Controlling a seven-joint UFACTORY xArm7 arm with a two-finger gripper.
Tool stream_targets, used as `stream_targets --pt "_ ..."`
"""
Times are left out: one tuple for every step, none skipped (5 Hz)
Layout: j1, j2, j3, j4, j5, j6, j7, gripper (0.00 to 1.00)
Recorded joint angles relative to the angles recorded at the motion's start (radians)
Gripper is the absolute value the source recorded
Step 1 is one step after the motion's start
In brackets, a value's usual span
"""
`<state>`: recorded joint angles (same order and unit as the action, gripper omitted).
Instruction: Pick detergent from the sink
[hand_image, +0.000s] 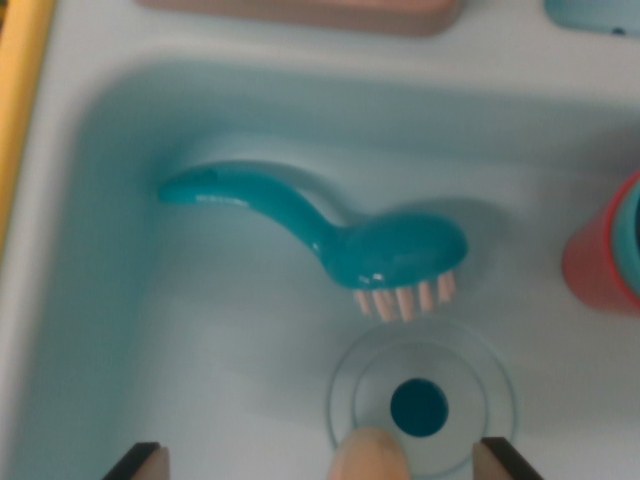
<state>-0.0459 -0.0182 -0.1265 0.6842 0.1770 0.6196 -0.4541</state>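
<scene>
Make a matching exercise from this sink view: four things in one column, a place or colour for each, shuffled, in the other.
Things:
1. brush
2. drain
3. red cup
4. pink block

Descriptions:
A. cut off by the view's right edge
B. on the rim beyond the sink, at the top of the view
C. teal, with pale pink bristles, lying in the basin
D. round, with a dark teal hole, low in the view

Pairs: 1-C, 2-D, 3-A, 4-B
</scene>
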Motion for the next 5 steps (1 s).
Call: stream_targets --pt "0.0000 0.000 0.000 0.000 0.0000 0.000 0.000 0.00" --pt "-0.0001 -0.001 -0.002 -0.017 0.0030 -0.017 -0.009 0.00" --pt "-0.0001 -0.001 -0.002 -0.017 0.0030 -0.017 -0.009 0.00" --pt "-0.0002 -0.002 -0.003 -0.028 0.0051 -0.028 -0.015 0.00" --pt "-0.0002 -0.002 -0.003 -0.028 0.0051 -0.028 -0.015 0.00"
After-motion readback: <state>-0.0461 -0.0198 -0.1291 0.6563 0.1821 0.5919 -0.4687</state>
